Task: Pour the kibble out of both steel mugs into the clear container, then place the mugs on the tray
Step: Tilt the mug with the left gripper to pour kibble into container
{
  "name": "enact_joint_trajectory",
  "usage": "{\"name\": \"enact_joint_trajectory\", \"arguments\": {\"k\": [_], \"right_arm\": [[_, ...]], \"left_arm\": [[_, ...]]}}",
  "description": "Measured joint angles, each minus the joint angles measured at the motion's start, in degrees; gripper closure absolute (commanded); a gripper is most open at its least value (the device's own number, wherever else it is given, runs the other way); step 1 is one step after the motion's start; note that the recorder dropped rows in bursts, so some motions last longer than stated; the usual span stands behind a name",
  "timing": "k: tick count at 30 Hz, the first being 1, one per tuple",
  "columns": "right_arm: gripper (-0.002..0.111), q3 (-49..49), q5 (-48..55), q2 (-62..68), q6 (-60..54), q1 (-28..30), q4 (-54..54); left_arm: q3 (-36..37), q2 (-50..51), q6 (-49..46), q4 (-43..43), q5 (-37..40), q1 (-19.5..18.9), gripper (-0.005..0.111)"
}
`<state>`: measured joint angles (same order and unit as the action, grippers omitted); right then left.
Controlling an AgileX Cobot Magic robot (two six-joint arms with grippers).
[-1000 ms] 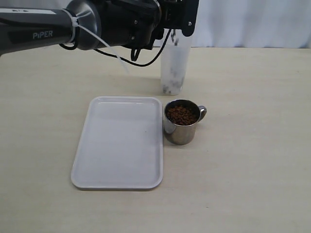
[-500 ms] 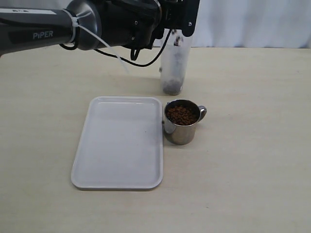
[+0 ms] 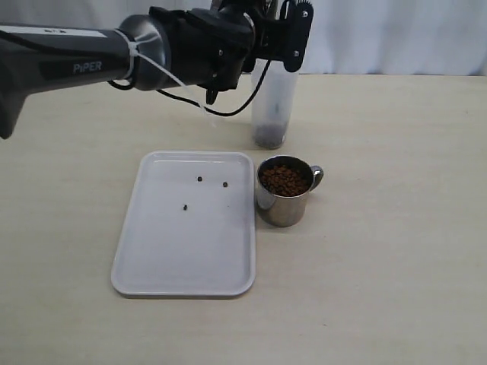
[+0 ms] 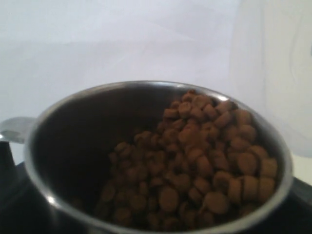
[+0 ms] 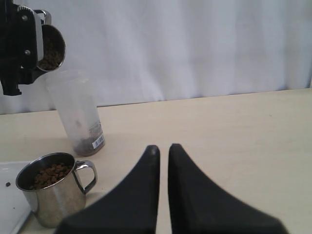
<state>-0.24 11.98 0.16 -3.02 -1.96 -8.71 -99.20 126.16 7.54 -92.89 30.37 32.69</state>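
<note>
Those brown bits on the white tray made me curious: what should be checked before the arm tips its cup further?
1. Grip of left tool on tilted shiny steel mug: ok.
2. Mug's mouth over tall clear plastic container: cannot tell.
3. No brown kibble pellets on flat white tray: not ok, three there.
4. Tilted mug emptied: not ok, plenty remains.
5. Upright second steel mug beside tray: ok.

Pale beige wood-grain worktop fills the scene, a white pleated curtain hangs along its far edge as backdrop, lighting is even, diffuse, with soft shadows.
</note>
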Motion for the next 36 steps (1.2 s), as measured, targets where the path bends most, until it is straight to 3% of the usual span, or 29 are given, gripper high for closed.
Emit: {"name": "enact_joint_trajectory", "arguments": {"k": [10,36], "right_arm": [[0.103,0.0,0.0,0.0,0.0,0.0,0.0],[0.103,0.0,0.0,0.0,0.0,0.0,0.0]], "left_arm": [[-4.32,2.24,-0.12,0.0,2.48,0.04,0.107],[-4.32,2.24,-7.09,0.0,2.92,0.86,0.107]]}}
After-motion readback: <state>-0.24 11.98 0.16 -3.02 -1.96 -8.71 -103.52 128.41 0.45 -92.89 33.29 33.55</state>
